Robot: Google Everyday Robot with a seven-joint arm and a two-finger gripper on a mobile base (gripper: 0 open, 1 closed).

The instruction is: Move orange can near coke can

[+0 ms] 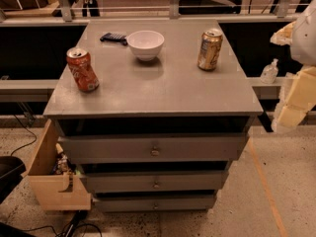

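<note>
The orange can [210,49], golden-tan with a silver top, stands upright at the back right of the grey cabinet top [163,90]. The coke can [82,69], red-orange with white markings, stands at the left edge of the top, leaning slightly. The two cans are far apart, with the width of the top between them. My gripper [296,100] shows as pale blocky parts at the right edge of the camera view. It is off the cabinet, to the right of the orange can and lower, and holds nothing that I can see.
A white bowl [145,44] stands at the back middle between the cans, with a dark flat object [113,37] behind it to the left. A small clear bottle [269,72] sits on a ledge right of the cabinet. A wooden box [52,179] stands at the lower left beside the drawers [155,151].
</note>
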